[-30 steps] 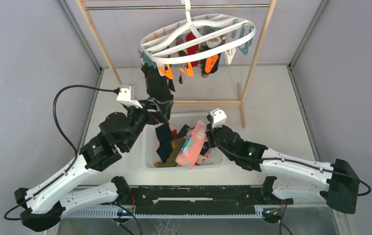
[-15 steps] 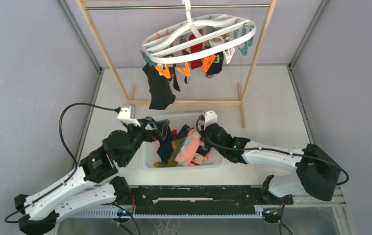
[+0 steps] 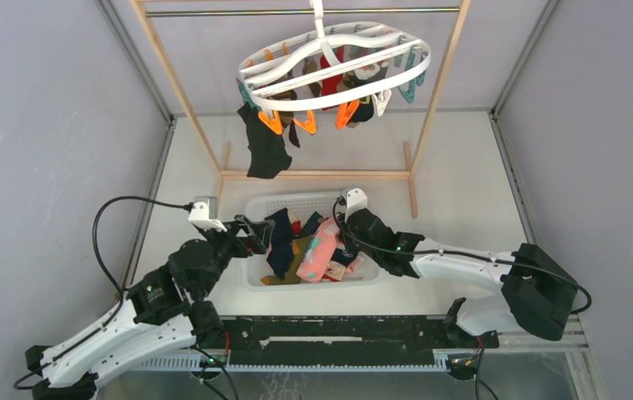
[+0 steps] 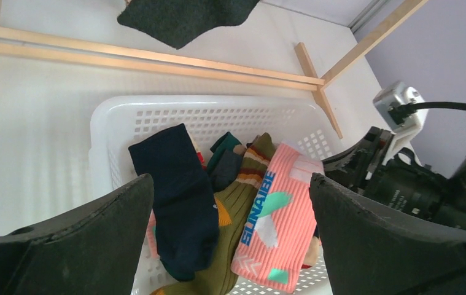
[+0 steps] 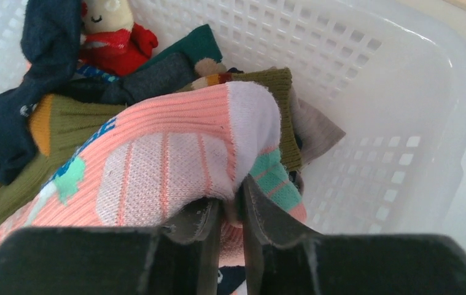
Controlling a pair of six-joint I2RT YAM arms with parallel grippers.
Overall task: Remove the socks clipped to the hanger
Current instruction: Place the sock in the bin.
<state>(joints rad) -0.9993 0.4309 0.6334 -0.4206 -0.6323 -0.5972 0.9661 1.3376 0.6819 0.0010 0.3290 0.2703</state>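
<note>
The white oval hanger (image 3: 334, 58) hangs from the rack's top bar with orange, teal and white clips. Several socks stay clipped under it; a black sock (image 3: 264, 150) dangles lowest at its left, its toe also at the top of the left wrist view (image 4: 187, 18). My left gripper (image 3: 256, 233) is wide open and holds nothing, hovering over the basket's left end (image 4: 230, 184). My right gripper (image 3: 344, 242) is low inside the basket, jaws nearly together on a fold of the pink sock (image 5: 169, 160), which lies on the pile (image 4: 276, 227).
A white mesh basket (image 3: 296, 202) in front of the wooden rack's base bar (image 3: 354, 175) holds a navy sock (image 4: 178, 190), an olive sock (image 4: 236, 209) and others. My right arm (image 4: 402, 184) crosses the basket's right side.
My left arm drew back and down from the hanging black sock to the basket's left end. My right gripper lowered the pink sock into the basket. The hanger swung slightly.
</note>
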